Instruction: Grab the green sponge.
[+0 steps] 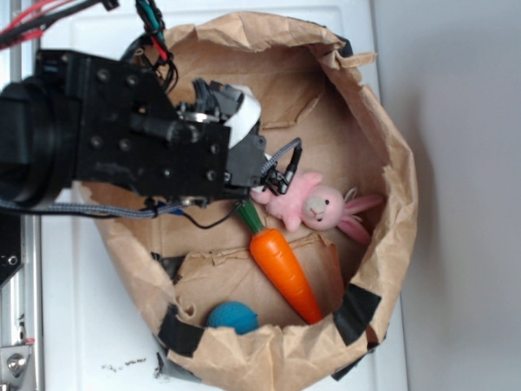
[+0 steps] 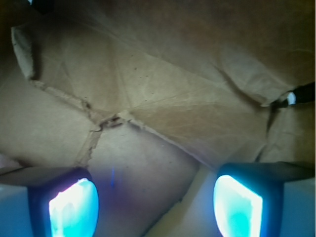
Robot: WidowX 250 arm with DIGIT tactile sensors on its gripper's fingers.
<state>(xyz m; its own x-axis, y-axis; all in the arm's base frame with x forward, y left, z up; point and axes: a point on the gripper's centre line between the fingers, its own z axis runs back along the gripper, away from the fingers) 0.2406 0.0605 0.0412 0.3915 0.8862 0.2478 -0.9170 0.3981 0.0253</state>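
1. The green sponge cannot be made out with certainty in either view. In the wrist view a pale yellowish wedge shows at the bottom edge between the two pads, which may be part of it, but that is too little to tell. In the exterior view the arm covers the spot where it would lie.
2. The gripper (image 2: 155, 200) has its jaws spread wide, with nothing between them but brown paper and that pale strip. Its pads (image 2: 74, 207) glow blue-white at the lower corners of the wrist view.
3. The arm (image 1: 106, 130) reaches into the paper bag (image 1: 391, 147), over its left part.
4. Other things lie to the arm's right: the pink bunny (image 1: 313, 204) just beside the gripper, the carrot (image 1: 281, 269) below it, and the teal ball (image 1: 232, 316) near the bag's lower wall.
5. Judged from this, no grasp is made yet. Lowering, closing on the sponge and lifting all remain.
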